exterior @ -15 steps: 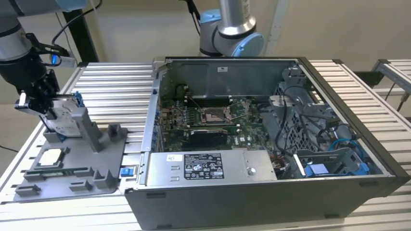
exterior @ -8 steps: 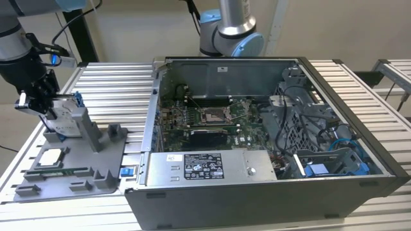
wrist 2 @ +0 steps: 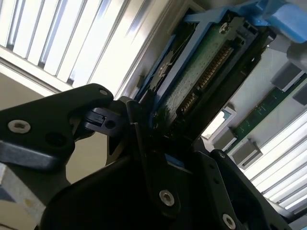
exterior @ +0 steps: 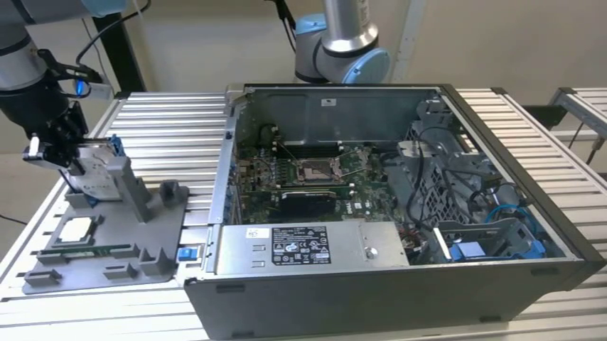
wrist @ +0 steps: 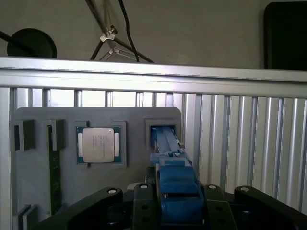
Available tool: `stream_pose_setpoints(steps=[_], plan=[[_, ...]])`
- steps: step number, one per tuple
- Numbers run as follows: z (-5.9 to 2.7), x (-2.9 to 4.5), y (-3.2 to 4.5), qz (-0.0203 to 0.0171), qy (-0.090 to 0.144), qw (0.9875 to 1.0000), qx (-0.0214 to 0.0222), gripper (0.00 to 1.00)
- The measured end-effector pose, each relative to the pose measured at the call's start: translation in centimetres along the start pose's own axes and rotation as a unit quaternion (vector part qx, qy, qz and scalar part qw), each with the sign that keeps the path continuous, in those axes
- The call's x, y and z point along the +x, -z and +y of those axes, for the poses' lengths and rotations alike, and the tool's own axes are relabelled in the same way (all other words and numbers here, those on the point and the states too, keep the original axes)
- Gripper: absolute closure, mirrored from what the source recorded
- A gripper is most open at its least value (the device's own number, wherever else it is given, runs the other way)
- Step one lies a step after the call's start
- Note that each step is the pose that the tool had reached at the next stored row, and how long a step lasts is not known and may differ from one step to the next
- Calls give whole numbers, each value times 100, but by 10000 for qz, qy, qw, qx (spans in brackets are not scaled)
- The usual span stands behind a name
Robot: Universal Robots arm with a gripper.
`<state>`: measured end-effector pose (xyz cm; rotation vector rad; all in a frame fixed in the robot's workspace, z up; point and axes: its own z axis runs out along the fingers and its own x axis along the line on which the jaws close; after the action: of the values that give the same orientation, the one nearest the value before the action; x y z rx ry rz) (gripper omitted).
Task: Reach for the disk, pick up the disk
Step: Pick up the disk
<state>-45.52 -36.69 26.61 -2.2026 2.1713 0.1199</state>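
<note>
While the gripper [exterior: 62, 158] hangs over the grey parts tray [exterior: 142, 238] at the exterior view's left, its fingers are clamped on the disk [exterior: 97, 170] — blue frame [wrist: 175, 184] squeezed between them in the first wrist view — and it stands on edge in its tray slot, near the processor chip [wrist: 98, 144].

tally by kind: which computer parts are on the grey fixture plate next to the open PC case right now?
disk: 1
CPU chip: 1
memory stick: 1
Total: 3
</note>
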Motion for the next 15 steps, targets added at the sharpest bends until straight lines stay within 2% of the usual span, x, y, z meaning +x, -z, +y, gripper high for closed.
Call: stream_pose_setpoints(steps=[5, 15], plan=[[1, -5, 55, 0, 0, 10000, 0, 100], [7, -30, 335, 0, -1, 10000, 0, 100]])
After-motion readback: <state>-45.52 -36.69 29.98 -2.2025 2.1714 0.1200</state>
